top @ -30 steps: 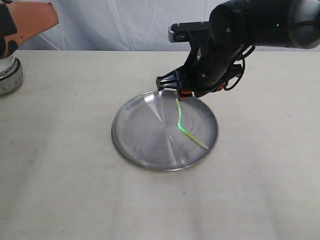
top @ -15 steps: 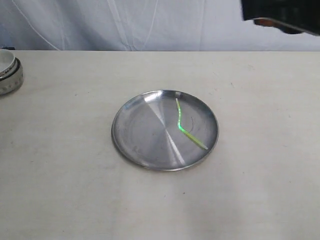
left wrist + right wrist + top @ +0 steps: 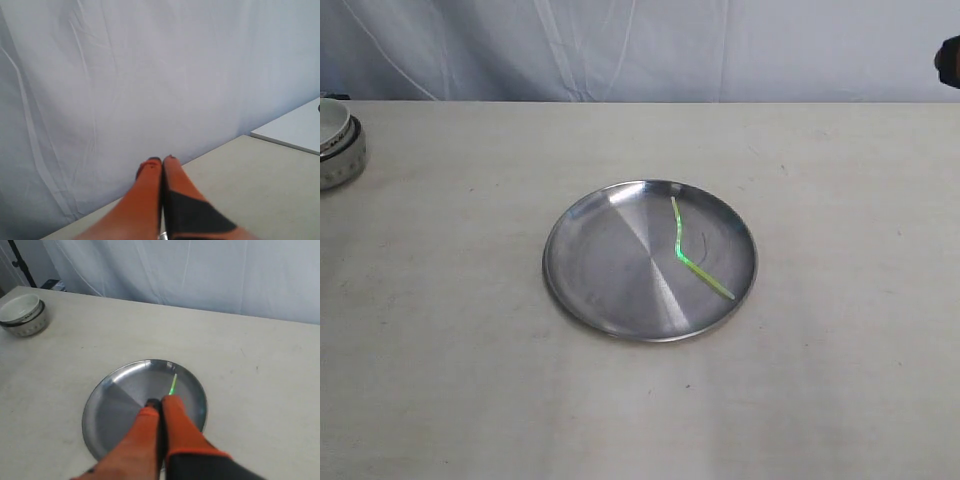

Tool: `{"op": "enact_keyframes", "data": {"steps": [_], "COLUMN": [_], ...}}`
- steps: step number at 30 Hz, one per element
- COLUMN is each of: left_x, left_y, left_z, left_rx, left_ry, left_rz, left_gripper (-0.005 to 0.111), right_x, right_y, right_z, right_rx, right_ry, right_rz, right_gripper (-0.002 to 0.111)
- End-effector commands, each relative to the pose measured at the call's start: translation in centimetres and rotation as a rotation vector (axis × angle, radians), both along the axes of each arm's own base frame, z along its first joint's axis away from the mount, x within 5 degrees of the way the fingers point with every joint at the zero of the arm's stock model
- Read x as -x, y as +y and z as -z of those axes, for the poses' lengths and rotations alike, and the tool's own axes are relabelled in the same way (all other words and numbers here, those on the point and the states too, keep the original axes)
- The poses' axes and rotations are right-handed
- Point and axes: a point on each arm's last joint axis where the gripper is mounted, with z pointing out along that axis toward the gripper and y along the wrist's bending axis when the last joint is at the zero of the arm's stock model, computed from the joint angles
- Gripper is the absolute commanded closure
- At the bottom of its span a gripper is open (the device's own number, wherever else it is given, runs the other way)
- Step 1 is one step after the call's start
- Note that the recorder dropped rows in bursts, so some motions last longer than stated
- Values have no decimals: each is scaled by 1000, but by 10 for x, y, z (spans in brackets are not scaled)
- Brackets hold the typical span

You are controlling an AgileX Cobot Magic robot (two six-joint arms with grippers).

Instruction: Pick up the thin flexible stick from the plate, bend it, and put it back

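The right gripper (image 3: 160, 403) is closed, its orange fingers (image 3: 175, 425) pressed flat together with nothing between them. Past its tips and well apart from it, lower down, lies the plate (image 3: 115, 407) on the pale table (image 3: 260, 405). The thin flexible stick (image 3: 173, 385) rests in the plate, a short glowing stretch of it showing just beyond the fingertips. In the exterior view the stick (image 3: 678, 250) is kinked near its middle and lies wholly inside the rim, on the half of the plate (image 3: 610, 265) towards the right arm. Farther ahead of this gripper, towards the left arm's side, a small white bowl (image 3: 22, 315) sits at the table's edge. The left gripper (image 3: 162, 161) is also closed and empty, pointing at the white curtain (image 3: 150, 75) beyond the table.
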Motion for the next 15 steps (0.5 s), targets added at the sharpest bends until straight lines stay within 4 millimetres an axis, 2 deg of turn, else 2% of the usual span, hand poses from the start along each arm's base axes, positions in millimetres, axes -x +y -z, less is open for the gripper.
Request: {"op": "enact_keyframes", "data": {"steps": [1,3,6,10,13,15], "left_x": [1,1,1,1,1,1], "left_y": [0,0,1,1,1,1], "left_z": [0,0,0,0,0,0], "left_rx": [2,2,2,1,1,1], "left_ry": [0,0,-4,-2,-2,-2], "left_rz": [0,0,-3,-1,-1,-1], "left_gripper": [107,107,107,107,107,107], "right_x": [-1,2,4,19,35,41], "right_y": [-9,-19,-38,-64,-73,-75], "right_z": [2,5,21,59,91,105], "right_rx": [105,125,92,34,21,26], "right_ry": [-60,-115,-171,-210,-188,-180], "right_rz": [39,87,211,420,516,538], "right_gripper": [107,107,107,107,107,107]}}
